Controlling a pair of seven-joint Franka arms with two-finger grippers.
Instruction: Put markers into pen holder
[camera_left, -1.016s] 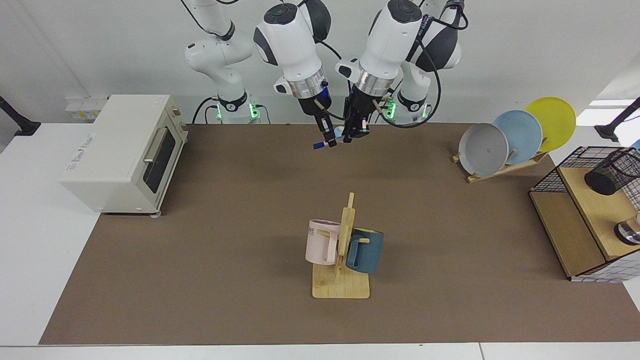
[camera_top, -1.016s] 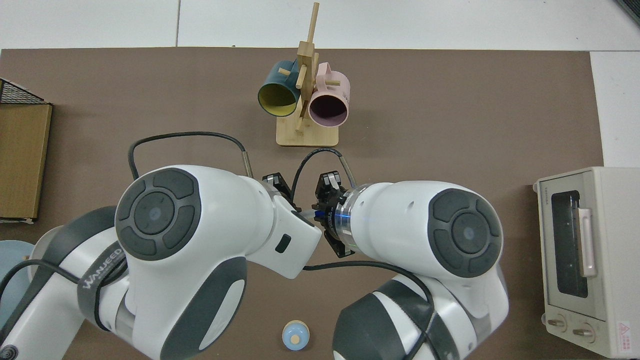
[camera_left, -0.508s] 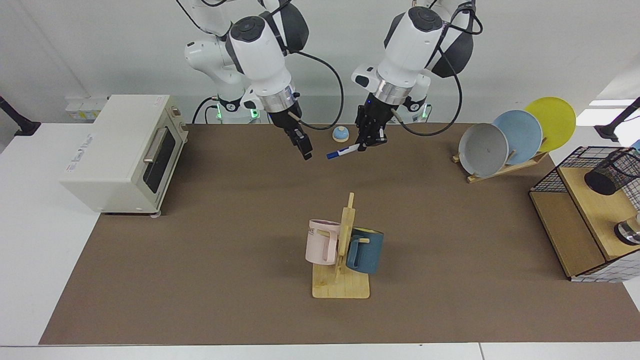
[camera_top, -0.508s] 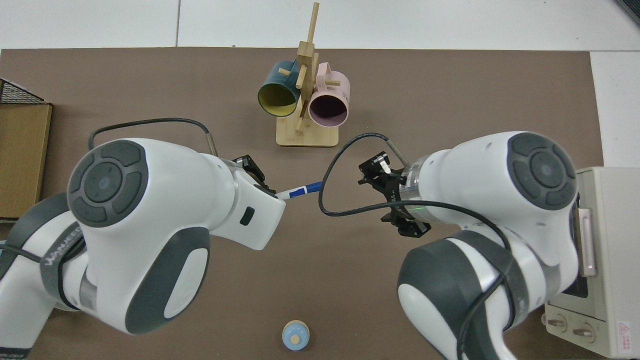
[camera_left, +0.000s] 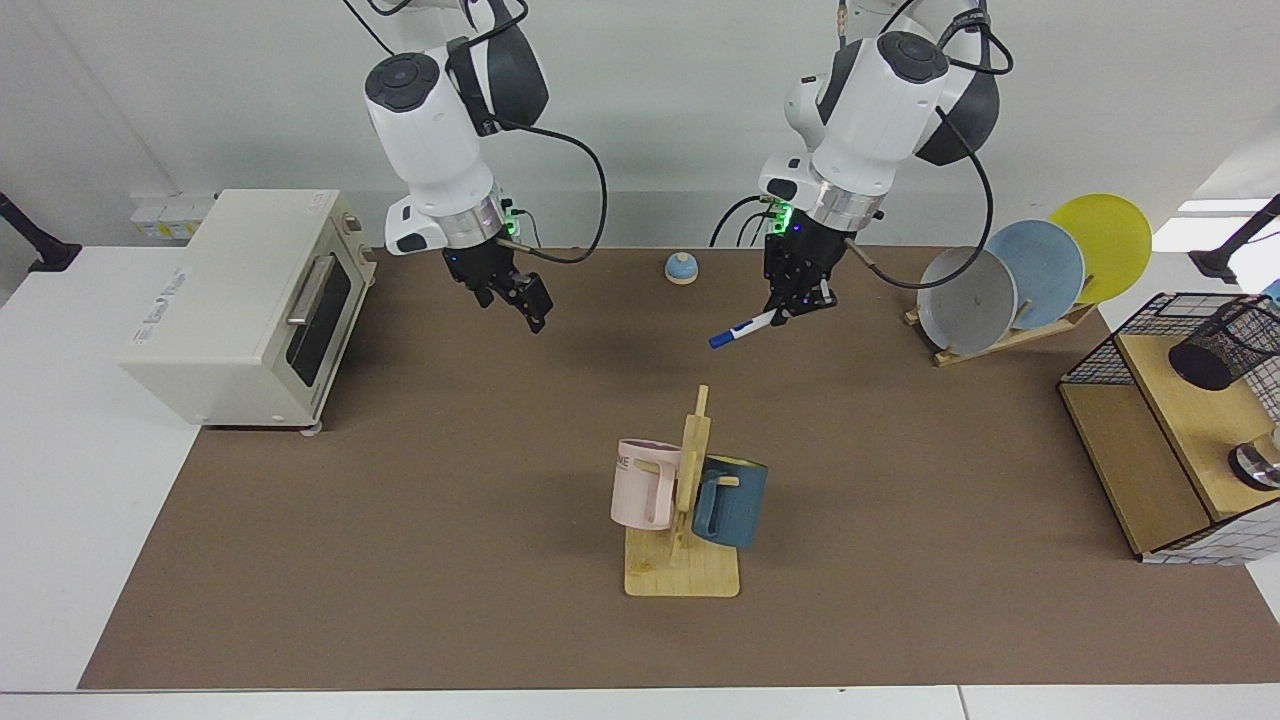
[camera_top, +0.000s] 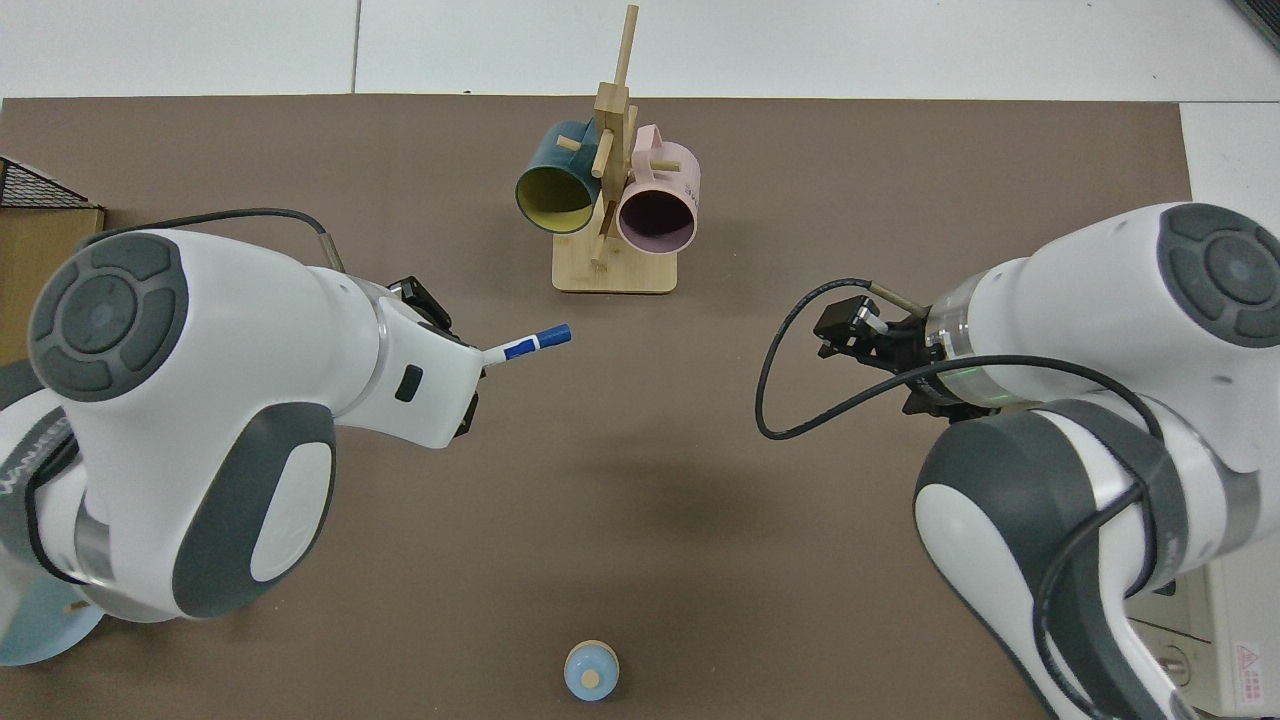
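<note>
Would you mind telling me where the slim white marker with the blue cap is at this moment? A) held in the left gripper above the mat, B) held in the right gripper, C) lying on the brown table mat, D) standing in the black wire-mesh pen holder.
A: the left gripper is shut on the slim white marker with the blue cap, which slants in the air above the brown table mat.
</note>
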